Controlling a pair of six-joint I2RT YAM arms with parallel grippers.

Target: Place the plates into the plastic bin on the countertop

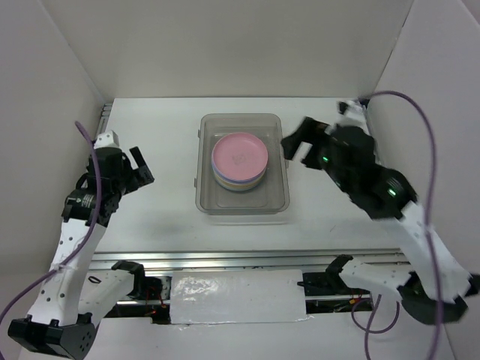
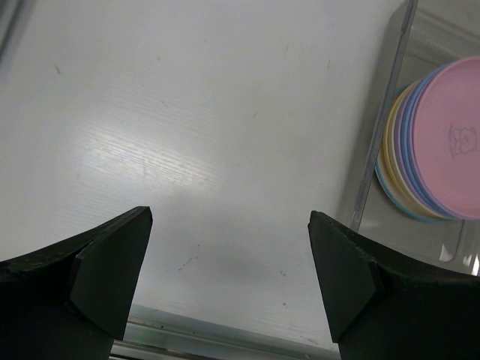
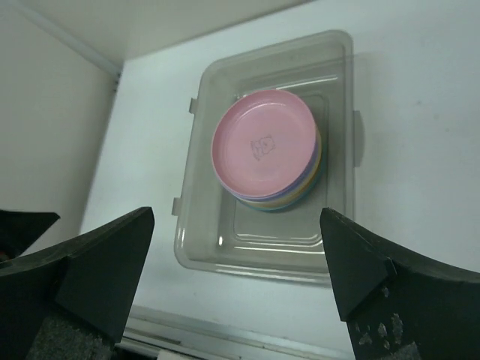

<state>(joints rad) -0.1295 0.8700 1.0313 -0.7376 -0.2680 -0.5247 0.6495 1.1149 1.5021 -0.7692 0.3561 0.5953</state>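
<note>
A stack of plates (image 1: 239, 160) with a pink one on top lies inside the clear plastic bin (image 1: 241, 202) at the middle of the white countertop (image 1: 165, 217). Lilac, blue and cream rims show under the pink plate in the left wrist view (image 2: 439, 142) and the right wrist view (image 3: 264, 148). The bin also shows in the right wrist view (image 3: 255, 251). My left gripper (image 1: 141, 169) is open and empty, left of the bin. My right gripper (image 1: 294, 142) is open and empty, raised just right of the bin's far right corner.
White walls enclose the countertop on three sides. A metal rail (image 1: 240, 260) runs along the front edge. Purple cables (image 1: 420, 120) loop from both arms.
</note>
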